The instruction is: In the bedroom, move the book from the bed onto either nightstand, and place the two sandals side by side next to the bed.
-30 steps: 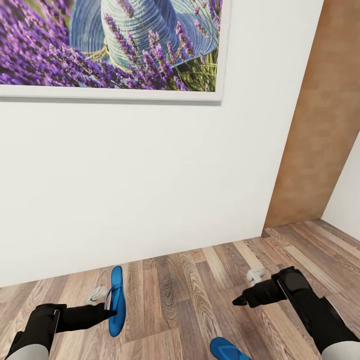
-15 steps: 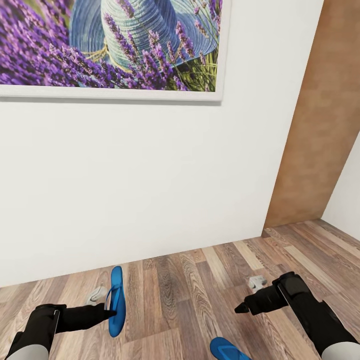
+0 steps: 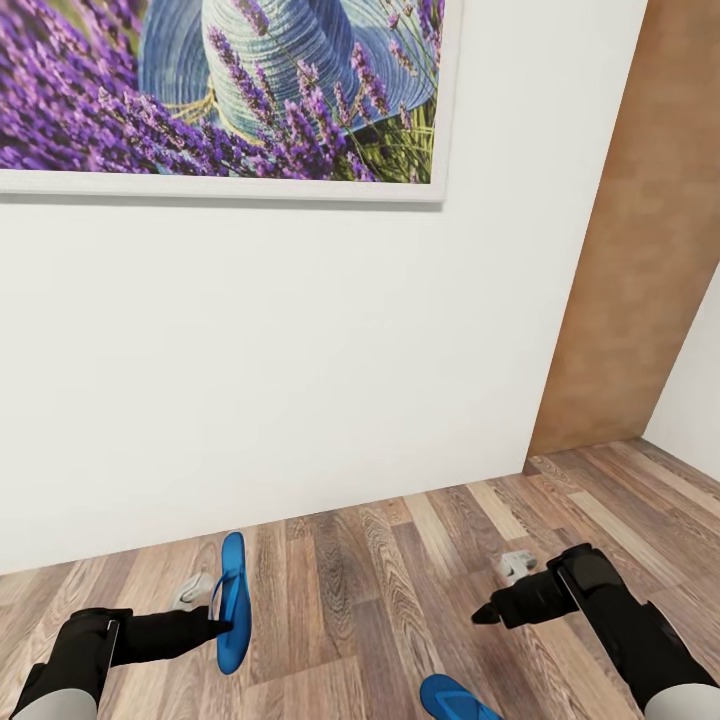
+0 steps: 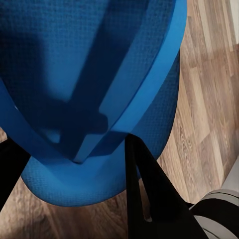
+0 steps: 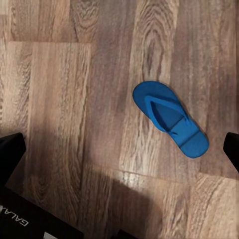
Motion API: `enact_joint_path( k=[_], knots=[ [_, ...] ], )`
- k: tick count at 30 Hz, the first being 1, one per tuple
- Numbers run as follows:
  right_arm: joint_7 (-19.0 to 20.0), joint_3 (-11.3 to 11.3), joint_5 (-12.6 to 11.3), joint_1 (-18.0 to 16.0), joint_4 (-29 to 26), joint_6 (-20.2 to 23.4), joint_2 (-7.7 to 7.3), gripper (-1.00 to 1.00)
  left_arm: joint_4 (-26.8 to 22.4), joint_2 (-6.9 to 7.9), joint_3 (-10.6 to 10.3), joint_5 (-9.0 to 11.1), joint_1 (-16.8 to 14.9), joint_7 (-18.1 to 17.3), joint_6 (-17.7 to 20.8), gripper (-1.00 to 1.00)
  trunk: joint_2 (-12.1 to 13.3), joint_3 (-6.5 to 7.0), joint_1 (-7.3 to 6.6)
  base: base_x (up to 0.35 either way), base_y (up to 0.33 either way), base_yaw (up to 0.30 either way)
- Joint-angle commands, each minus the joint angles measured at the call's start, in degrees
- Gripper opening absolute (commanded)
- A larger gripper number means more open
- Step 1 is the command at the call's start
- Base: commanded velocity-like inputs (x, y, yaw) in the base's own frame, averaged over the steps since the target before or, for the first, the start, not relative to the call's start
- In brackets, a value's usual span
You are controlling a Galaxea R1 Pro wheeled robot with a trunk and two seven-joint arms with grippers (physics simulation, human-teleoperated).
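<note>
From my head camera I face a white wall with a large picture of purple lavender and a blue hat hanging on it, a brown panel to the right of the wall, and a wood-plank floor below. My left gripper reaches out low on the left and holds one blue sandal by its edge, the sandal turned on its side above the floor. My right gripper hangs above the planks to the right; from here I cannot tell how far its fingers stand apart. The second sandal lies flat on the floor at the bottom of the view, below and a little left of my right gripper. In my left wrist camera the held sandal looms close, its straps meeting in a V, and my dark fingers are closed on its rounded end over the floor. In my right wrist camera the second sandal lies straps up on the planks, apart from my fingers, whose tips sit at opposite sides, spread wide with nothing between them.
</note>
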Motion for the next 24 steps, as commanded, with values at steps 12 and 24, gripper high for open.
enact_joint_path(
  k=[12,24],
  knots=[
    [-2.07,-1.49,0.40,-0.04,4.28,-0.01,-0.01,1.00,0.01,-0.11,0.26,-0.56,-0.06,-0.50,0.58,-1.00,-0.03,-0.06,-0.01,0.000,0.000,0.000],
    [-2.30,-12.53,0.02,-0.07,13.25,-0.14,2.38,1.00,-0.02,-0.03,0.61,-0.55,-0.06,-0.37,0.58,-1.00,-0.03,-0.06,-0.01,0.000,0.000,0.000]
  ],
)
